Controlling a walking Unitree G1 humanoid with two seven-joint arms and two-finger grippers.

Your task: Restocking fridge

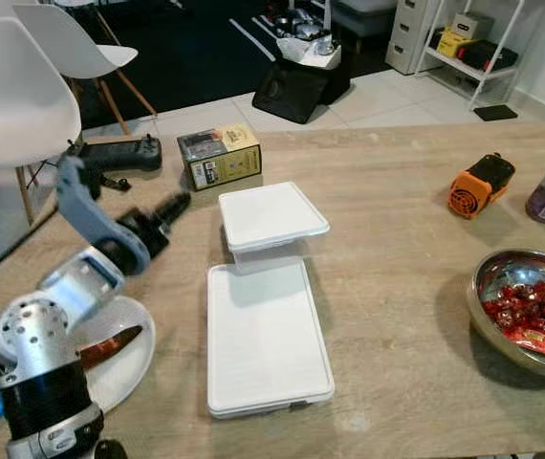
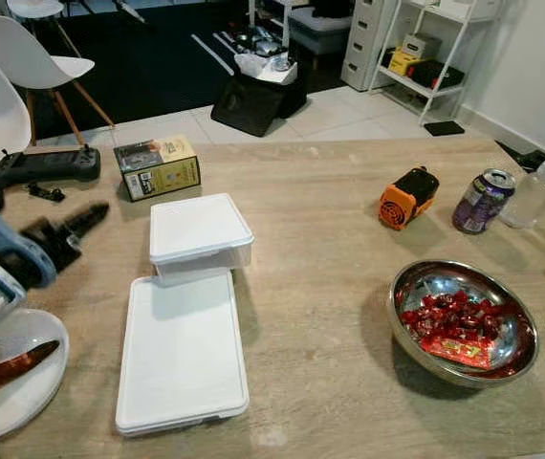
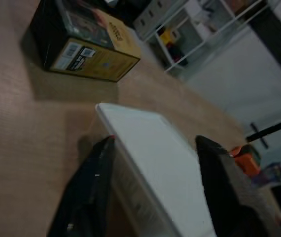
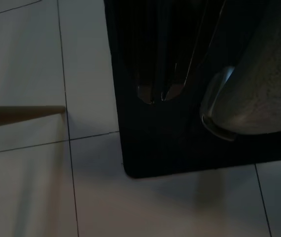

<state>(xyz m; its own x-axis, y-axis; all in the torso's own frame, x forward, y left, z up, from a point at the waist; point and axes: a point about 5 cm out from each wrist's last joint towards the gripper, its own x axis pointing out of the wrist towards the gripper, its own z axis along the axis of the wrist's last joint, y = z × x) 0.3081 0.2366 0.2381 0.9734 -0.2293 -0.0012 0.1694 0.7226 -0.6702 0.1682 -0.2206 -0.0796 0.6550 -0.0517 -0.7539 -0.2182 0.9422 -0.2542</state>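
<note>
1. Near the centre of the light wooden table, a small white lidded plastic container, resting partly on the far end of a large flat white rectangular lidded container.
2. Left of the small container, the left gripper, raised above the tabletop just beside the container's left edge; fingers spread apart in the left wrist view, the container's white lid lying between them, no contact visible.
3. Lower left of the frame, a white round plate with a reddish-brown piece of food on it, partly hidden behind the silver left arm.
4. Upper middle left, a yellow and black cardboard box just beyond the small container, and a black handheld controller farther left.
5. Lower right, a shiny steel bowl of red-wrapped sweets.
6. Upper right, an orange and black gadget, a purple drink can and a clear plastic bottle with white cap, side by side.
7. Right wrist view: dim pale floor tiles and a black mat; right gripper's finger state impossible to tell.
</note>
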